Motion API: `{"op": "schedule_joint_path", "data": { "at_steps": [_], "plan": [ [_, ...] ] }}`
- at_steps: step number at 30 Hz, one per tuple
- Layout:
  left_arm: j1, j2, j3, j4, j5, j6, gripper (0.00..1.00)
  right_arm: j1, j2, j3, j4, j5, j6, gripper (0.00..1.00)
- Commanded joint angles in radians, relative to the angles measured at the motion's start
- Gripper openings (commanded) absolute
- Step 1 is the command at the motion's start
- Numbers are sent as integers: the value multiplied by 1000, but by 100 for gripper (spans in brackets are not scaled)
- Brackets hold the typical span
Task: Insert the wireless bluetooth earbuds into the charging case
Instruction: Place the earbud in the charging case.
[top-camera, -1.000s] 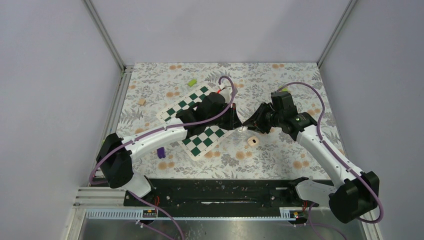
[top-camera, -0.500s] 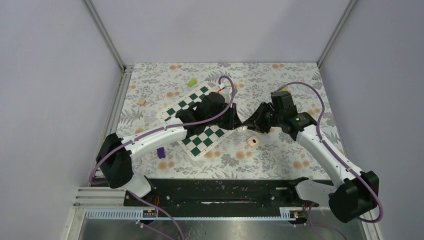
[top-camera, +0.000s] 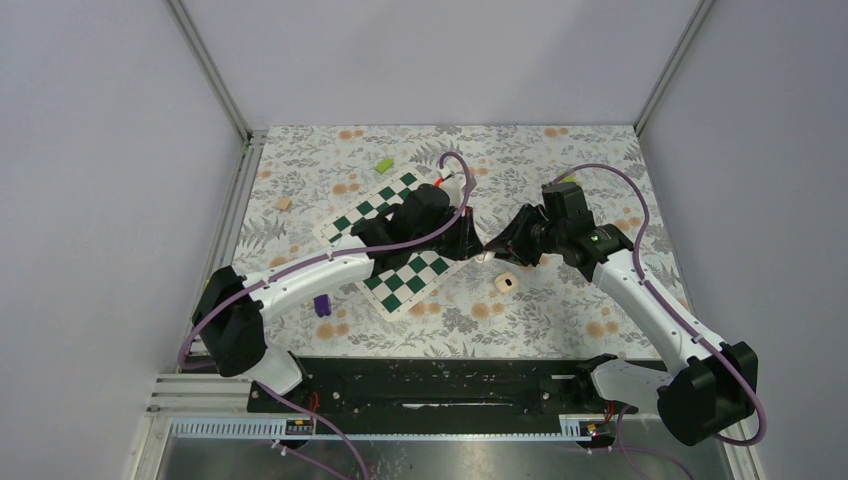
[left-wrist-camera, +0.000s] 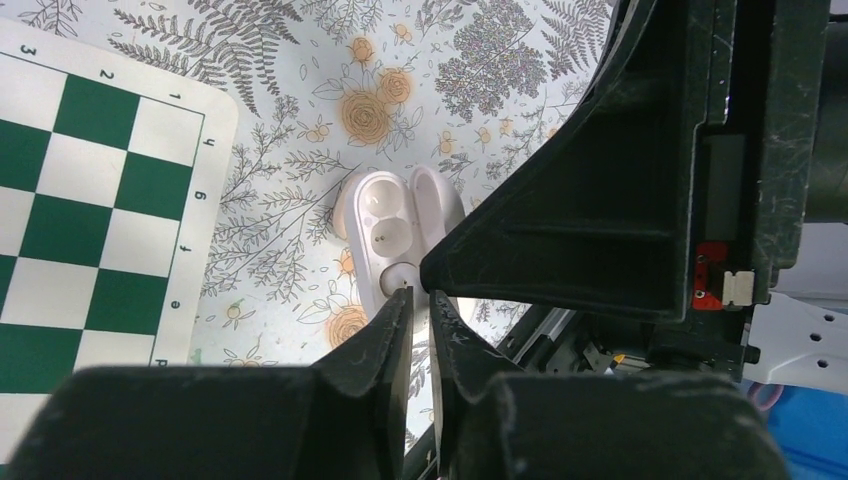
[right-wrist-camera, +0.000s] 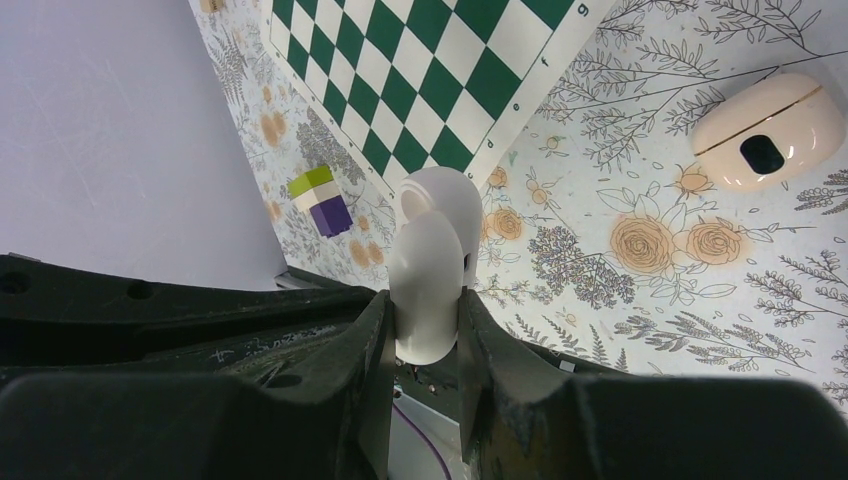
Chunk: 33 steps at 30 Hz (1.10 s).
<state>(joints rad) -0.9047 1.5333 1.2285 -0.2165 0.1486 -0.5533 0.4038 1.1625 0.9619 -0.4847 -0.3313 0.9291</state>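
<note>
right gripper (right-wrist-camera: 425, 322) clamped on open white charging case (left-wrist-camera: 383, 218); left gripper (left-wrist-camera: 420, 300) nearly closed at one of its wells (left-wrist-camera: 384, 240), can't tell if it pinches an earbud; other wells look empty, insertion unfinished

From my station, the left arm (top-camera: 300, 277) and right arm (top-camera: 645, 295) each read as white link shells joined by black joint housings. A purple cable (top-camera: 612, 171) runs along each arm. Both bases sit on a black rail (top-camera: 440, 385). The left gripper (left-wrist-camera: 420, 300) and right gripper (right-wrist-camera: 425, 305) fingers are black, scuffed plastic.
</note>
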Motion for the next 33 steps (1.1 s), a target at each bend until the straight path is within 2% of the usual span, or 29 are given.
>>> {"op": "schedule_joint_path", "data": {
  "at_steps": [1,4,7,11,14,18,25,33],
  "plan": [
    [-5,-28,11,67,43,53,17,9,-11,23,63,-68,22,0],
    [-5,-31,14,54,54,77,24,9,-10,23,62,-70,24,0],
    [-5,-33,11,51,56,82,24,9,-6,21,62,-72,25,0],
    [-7,-28,10,41,52,81,15,9,-7,21,64,-71,28,0],
    [-5,-28,10,40,44,78,11,9,-8,23,64,-73,28,0],
    [-6,-35,11,50,29,75,0,9,-6,20,71,-81,31,0],
    [-5,-69,-15,113,27,50,0,9,7,2,85,-90,37,0],
    [-5,-155,-134,269,0,22,0,9,30,-15,106,-125,84,0]
  ]
}}
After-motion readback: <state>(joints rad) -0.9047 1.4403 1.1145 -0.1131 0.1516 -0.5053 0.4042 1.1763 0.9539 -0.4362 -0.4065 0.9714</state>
